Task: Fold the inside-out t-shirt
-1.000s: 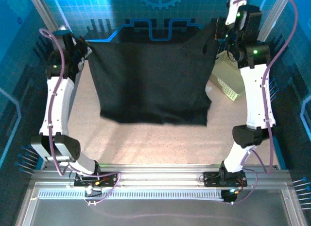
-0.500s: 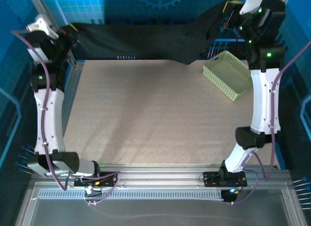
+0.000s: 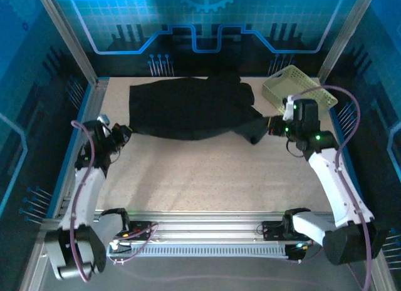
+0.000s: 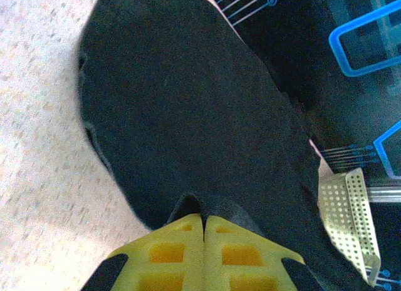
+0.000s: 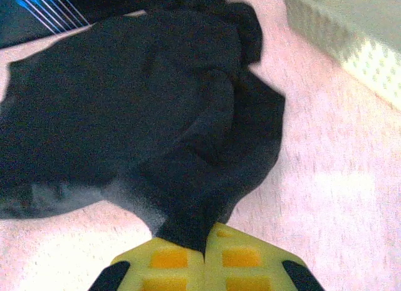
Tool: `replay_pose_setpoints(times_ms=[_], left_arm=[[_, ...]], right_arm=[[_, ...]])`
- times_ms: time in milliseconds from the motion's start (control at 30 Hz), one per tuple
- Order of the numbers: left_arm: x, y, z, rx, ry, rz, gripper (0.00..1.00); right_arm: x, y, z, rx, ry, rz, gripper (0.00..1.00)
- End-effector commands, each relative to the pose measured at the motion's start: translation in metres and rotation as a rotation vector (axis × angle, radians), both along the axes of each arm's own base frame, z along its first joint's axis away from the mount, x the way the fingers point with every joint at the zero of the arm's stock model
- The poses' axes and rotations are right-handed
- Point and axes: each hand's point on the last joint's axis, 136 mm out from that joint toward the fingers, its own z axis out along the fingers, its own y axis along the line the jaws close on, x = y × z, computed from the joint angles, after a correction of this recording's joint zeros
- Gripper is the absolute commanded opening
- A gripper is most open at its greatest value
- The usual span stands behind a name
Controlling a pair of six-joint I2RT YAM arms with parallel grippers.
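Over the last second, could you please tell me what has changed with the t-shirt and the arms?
The left gripper and right gripper came down from high at the back, laying the black t-shirt on the far part of the table. They stay shut on its near edge, one at each end. The lattice basket kept its place.

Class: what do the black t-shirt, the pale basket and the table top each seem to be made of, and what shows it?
The t-shirt: soft matte fabric; it lies in folds and wrinkles. The basket: probably moulded plastic; rigid pale lattice of holes. The table top: hard speckled beige sheet, perhaps laminate.
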Motion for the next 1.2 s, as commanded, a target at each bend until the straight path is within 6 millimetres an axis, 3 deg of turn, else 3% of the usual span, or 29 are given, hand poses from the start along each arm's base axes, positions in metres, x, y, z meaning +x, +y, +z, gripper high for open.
replay_pose_setpoints(times_ms=[0,100,233,267,333,467,600,800,1000,1167], left_arm=[[-0.037,0.0,-0.027,0.013,0.091,0.035,0.0],[-0.064,0.0,-0.054,0.004,0.15,0.08,0.0],[-0.091,0.0,-0.076,-0.031,0.186,0.141,0.0],[-0.099,0.001,-0.08,-0.04,0.199,0.163,0.06],[-0.113,0.0,-0.089,-0.066,0.226,0.201,0.07],[-0.131,-0.003,-0.1,-0.121,0.226,0.251,0.0],[-0.148,0.012,-0.108,-0.104,0.274,0.375,0.0],[-0.165,0.038,-0.104,-0.062,0.308,0.556,0.0],[-0.175,0.069,-0.08,0.043,0.266,0.721,0.0],[-0.161,0.074,-0.073,0.083,0.269,0.706,0.0]], right_arm=[[-0.039,-0.01,-0.041,0.037,0.153,-0.104,0.0],[-0.074,-0.015,-0.077,0.062,0.274,-0.164,0.0],[-0.11,-0.019,-0.102,0.107,0.366,-0.238,0.0],[-0.119,-0.021,-0.107,0.114,0.384,-0.259,0.0],[-0.133,-0.023,-0.113,0.124,0.394,-0.285,0.0],[-0.146,-0.021,-0.115,0.175,0.387,-0.314,0.0],[-0.153,-0.032,-0.114,0.145,0.377,-0.374,0.0],[-0.161,-0.037,-0.097,0.189,0.322,-0.426,0.0],[-0.179,-0.032,-0.096,0.247,0.345,-0.452,0.0],[-0.188,-0.03,-0.101,0.236,0.363,-0.442,0.0]])
